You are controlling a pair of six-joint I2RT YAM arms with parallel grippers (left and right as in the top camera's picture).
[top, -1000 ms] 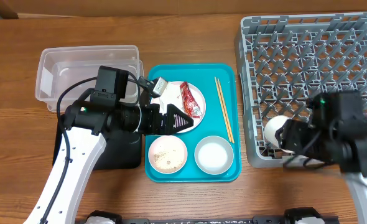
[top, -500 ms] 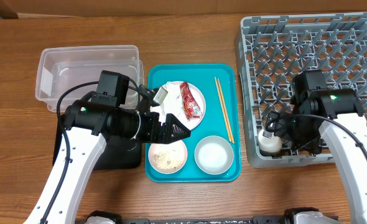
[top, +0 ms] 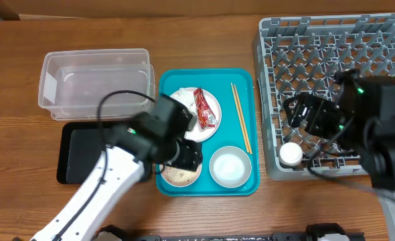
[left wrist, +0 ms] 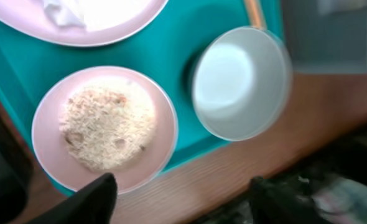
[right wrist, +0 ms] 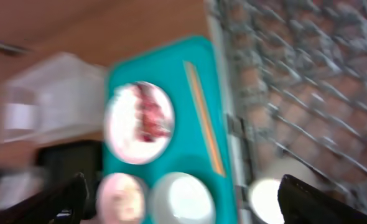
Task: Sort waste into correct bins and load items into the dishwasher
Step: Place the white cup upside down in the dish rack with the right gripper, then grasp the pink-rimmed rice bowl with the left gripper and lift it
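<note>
My left gripper (left wrist: 183, 200) is open and empty, low over the pinkish plate of rice grains (left wrist: 102, 127) on the teal tray; in the overhead view the arm (top: 181, 154) covers most of that plate (top: 176, 177). A white bowl (top: 227, 166) sits beside it. The far plate (top: 211, 102) holds the red wrapper (top: 204, 108) and white napkin (top: 183, 99). Chopsticks (top: 241, 117) lie on the tray's right side. My right gripper (top: 298, 110) is open and empty above the grey rack (top: 331, 40). The white cup (top: 291, 154) stands in its front left corner.
The clear tub (top: 94, 84) stands at the back left, with the black tray (top: 84, 150) in front of it. The teal tray (top: 207, 73) lies between them and the rack. The right wrist view is blurred by motion.
My right gripper has let go of the cup, left it in the rack and lifted away. My left arm has turned and moved down over the rice plate.
</note>
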